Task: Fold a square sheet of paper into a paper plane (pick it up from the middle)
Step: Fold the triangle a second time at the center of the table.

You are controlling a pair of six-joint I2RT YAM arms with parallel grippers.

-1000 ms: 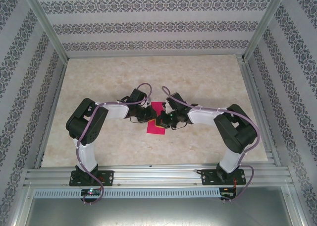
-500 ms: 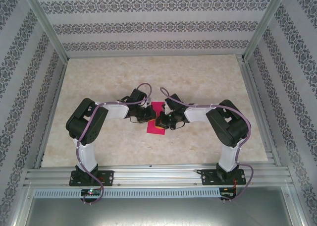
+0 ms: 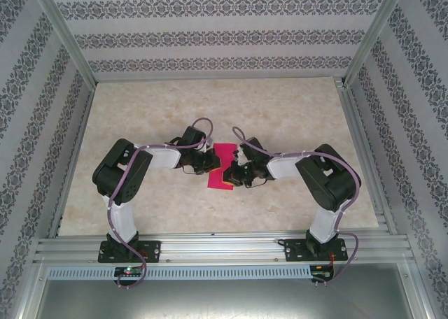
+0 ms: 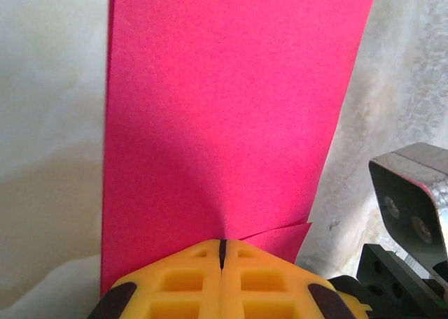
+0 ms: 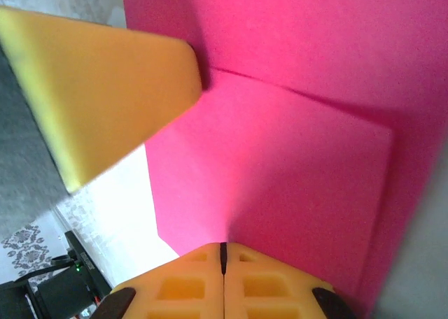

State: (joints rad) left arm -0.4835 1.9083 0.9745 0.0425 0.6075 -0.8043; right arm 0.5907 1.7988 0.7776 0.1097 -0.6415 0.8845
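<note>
The square sheet of paper point(image 3: 222, 166) lies magenta-pink on the table between both arms, folded over into a narrow upright rectangle. In the left wrist view the paper point(image 4: 231, 102) has an upper layer whose near edge runs into the fingertips, and a lower layer peeks out at the right. My left gripper point(image 4: 222, 242) is shut, its tips pinching that edge. My right gripper point(image 5: 223, 245) is shut too, its tips resting on the paper point(image 5: 294, 165) near its lower corner, nothing visibly between them. The left gripper's yellow finger point(image 5: 98, 88) shows across from it.
The marbled tabletop point(image 3: 210, 109) spreads out beyond the paper. Patterned walls point(image 3: 210, 36) and metal frame rails point(image 3: 364, 158) close it in. Both arms bend inward, their wrists close together over the sheet.
The right gripper has slid down and slightly right along the paper's right side. The left gripper has closed a little further and stayed at the paper's left edge. The paper has barely shifted.
</note>
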